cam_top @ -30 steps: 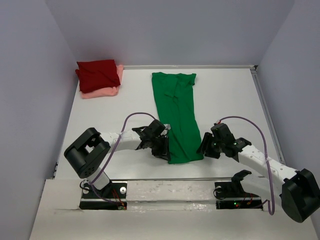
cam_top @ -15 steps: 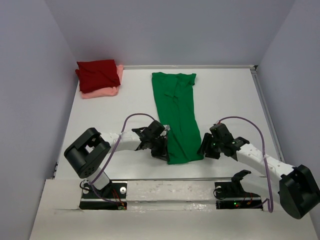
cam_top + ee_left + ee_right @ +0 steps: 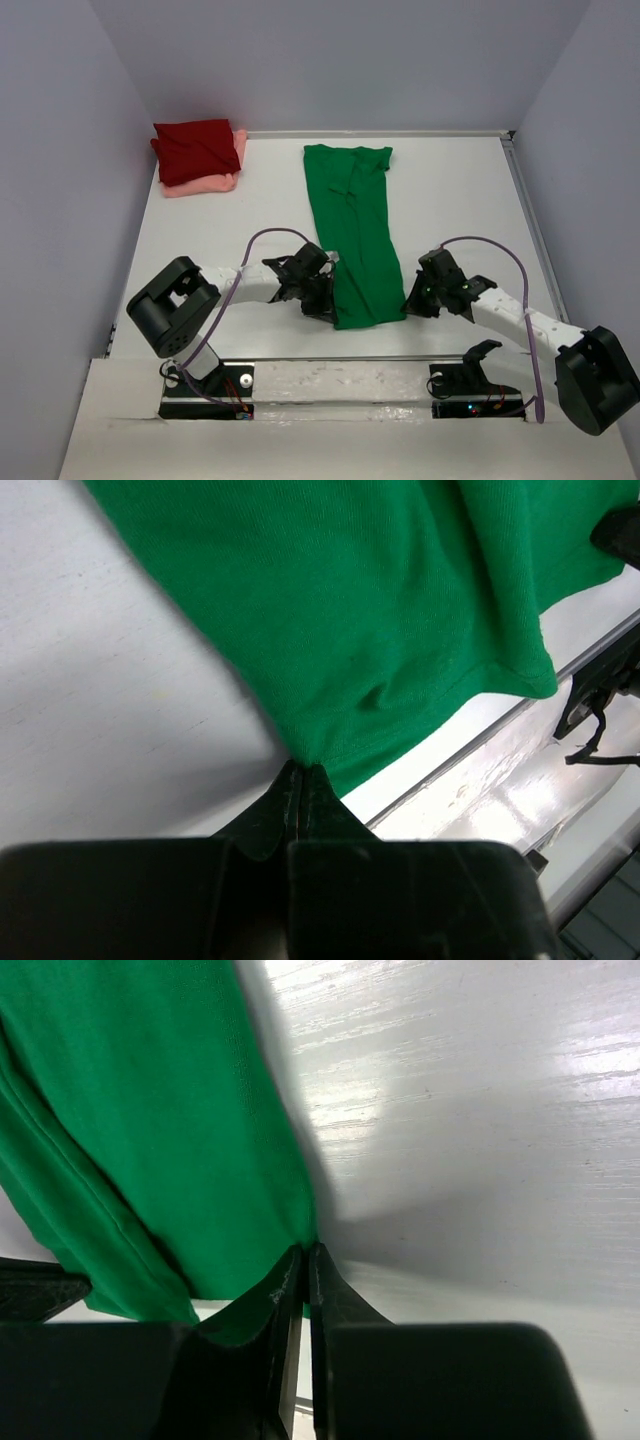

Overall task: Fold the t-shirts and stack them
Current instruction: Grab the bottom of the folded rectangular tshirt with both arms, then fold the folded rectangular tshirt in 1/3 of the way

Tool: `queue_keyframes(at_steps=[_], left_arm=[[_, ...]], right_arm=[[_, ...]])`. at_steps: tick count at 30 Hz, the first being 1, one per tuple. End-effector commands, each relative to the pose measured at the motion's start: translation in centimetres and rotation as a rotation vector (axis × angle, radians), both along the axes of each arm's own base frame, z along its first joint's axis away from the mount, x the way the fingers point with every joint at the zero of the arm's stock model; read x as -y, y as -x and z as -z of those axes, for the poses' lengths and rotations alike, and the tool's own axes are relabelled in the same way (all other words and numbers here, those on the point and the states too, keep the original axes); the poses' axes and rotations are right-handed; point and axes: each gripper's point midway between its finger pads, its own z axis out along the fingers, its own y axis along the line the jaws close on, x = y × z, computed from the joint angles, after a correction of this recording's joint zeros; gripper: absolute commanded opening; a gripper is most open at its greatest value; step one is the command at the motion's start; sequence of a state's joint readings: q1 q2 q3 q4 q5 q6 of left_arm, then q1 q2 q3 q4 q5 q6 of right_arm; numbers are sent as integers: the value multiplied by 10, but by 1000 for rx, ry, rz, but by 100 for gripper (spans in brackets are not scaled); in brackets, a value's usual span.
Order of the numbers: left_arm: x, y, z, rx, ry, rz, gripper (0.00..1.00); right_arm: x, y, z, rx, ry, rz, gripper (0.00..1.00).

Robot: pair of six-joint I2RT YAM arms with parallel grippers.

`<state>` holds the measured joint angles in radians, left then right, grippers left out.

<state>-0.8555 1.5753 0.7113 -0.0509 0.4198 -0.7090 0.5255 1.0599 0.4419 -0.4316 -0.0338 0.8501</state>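
Three t-shirts, two grippers, both clamped on the same shirt
One green t-shirt [image 3: 355, 230] lies as a long strip mid-table [image 3: 450, 190]. The left gripper [image 3: 325, 308] is pinched tight on its near left corner and the right gripper [image 3: 412, 305] on its near right edge. One dark red t-shirt [image 3: 195, 148] sits on one salmon pink t-shirt [image 3: 205, 183], far left corner.

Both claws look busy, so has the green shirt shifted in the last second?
No. The green shirt lies where it did: its far end just as close to the table's back edge, its near end no closer to the front rail.
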Motion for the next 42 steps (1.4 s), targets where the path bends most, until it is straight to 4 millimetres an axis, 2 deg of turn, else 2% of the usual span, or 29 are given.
queue_keyframes(at_steps=[1, 5, 11, 14, 17, 20, 23, 31, 37, 42], left_arm=[[-1, 3, -9, 11, 33, 9, 0], [-3, 3, -13, 21, 34, -3, 0], [-10, 6, -23, 35, 40, -32, 0], [-15, 11, -31, 46, 49, -51, 0], [-22, 20, -31, 23, 43, -76, 0], [-27, 29, -43, 44, 45, -94, 0], [-35, 32, -49, 59, 40, -122, 0], [-47, 45, -47, 40, 51, -163, 0], [-47, 46, -48, 41, 56, -161, 0], [-48, 48, -41, 25, 31, -148, 0]], right_arm=[[-3, -6, -2, 36, -20, 21, 8], [-5, -6, -2, 33, -27, 22, 4], [-11, -4, -13, 51, -38, 4, 0], [-14, 3, -20, 54, -36, -11, 0], [-15, 11, -28, 75, -5, -17, 0], [-13, 25, -34, 75, 24, 1, 0], [-8, 28, -39, 103, 46, 23, 0], [-8, 32, -51, 140, 79, 33, 0], [-18, 33, -52, 143, 87, 11, 0], [-17, 32, -59, 157, 132, 24, 0]])
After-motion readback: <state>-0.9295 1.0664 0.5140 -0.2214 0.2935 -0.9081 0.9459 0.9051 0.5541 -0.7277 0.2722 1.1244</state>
